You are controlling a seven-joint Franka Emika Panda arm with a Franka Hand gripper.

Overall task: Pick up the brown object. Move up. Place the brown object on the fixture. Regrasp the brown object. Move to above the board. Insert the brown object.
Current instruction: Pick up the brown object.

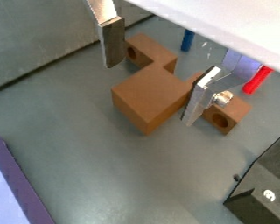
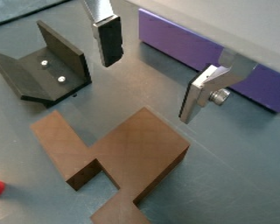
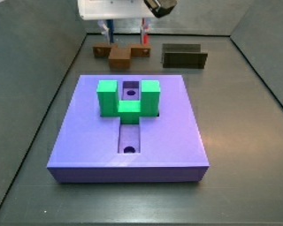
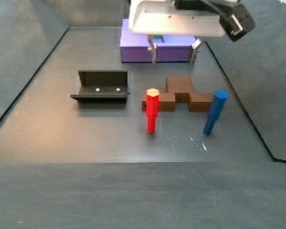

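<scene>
My hand [image 2: 154, 70] hovers above small brown wooden T-shaped block [image 2: 113, 157], fingers [image 1: 111, 42] spread wide, holding nothing. Block lies flat on grey desk [image 1: 95, 166], near dark olive fixture [image 4: 99, 87], well apart from purple board [image 3: 132, 132].

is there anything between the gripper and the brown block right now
Nothing visible. The gripper hangs open just above the brown object, fingers apart over its stem, clear floor around it. The fixture sits off to one side.
</scene>
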